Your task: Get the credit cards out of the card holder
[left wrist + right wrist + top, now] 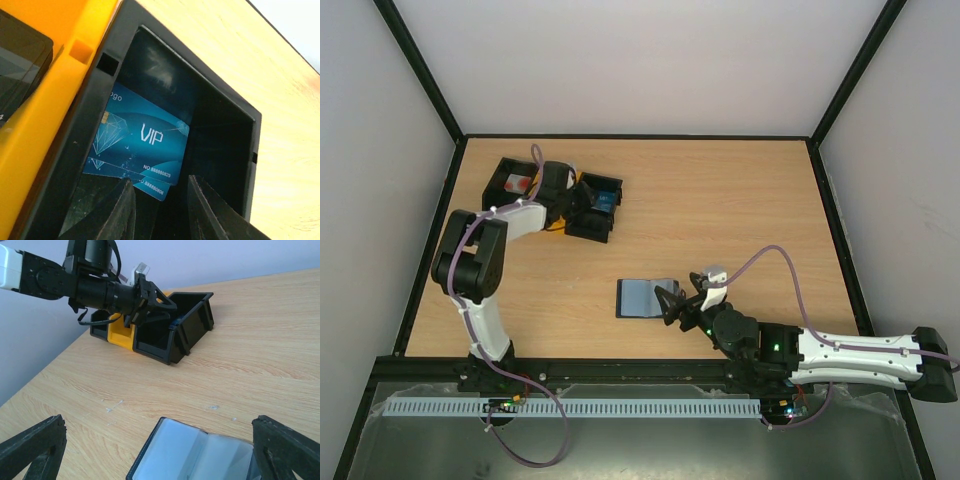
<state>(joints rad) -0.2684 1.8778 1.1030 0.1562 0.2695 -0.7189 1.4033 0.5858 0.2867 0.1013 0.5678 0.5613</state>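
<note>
Left tool (159,192): fingers (120,215) partly apart, with a clear gap between them. Nothing is clamped. It hangs at the open mouth of a black bin (222,150), fingertips just above the lower edge of the credit cards (145,140).

Credit cards: two blue cards lie inside that bin, one overlapping the other. The upper one carries "VIP" lettering, a diamond graphic and a printed number. The lower one shows only a corner and part of its number beneath the first. Both lie on the bin floor.

Card holder (642,297): lies opened flat on the counter (740,210), near the middle and well apart from the bins. In the right wrist view its black edge and pale grey-blue inner pockets face up. Whether any card sits in the pockets cannot be told.

Right tool (672,300): fully spread, gripping nothing. It sits well above the right-hand edge of the card holder. In its own camera the two fingers (32,452) stand wide to either side of the wallet.

Surroundings: the bins form a cluster at the far left of the counter. A second black bin (503,170) at the left end of the cluster contains a red-and-white item (519,184).
</note>
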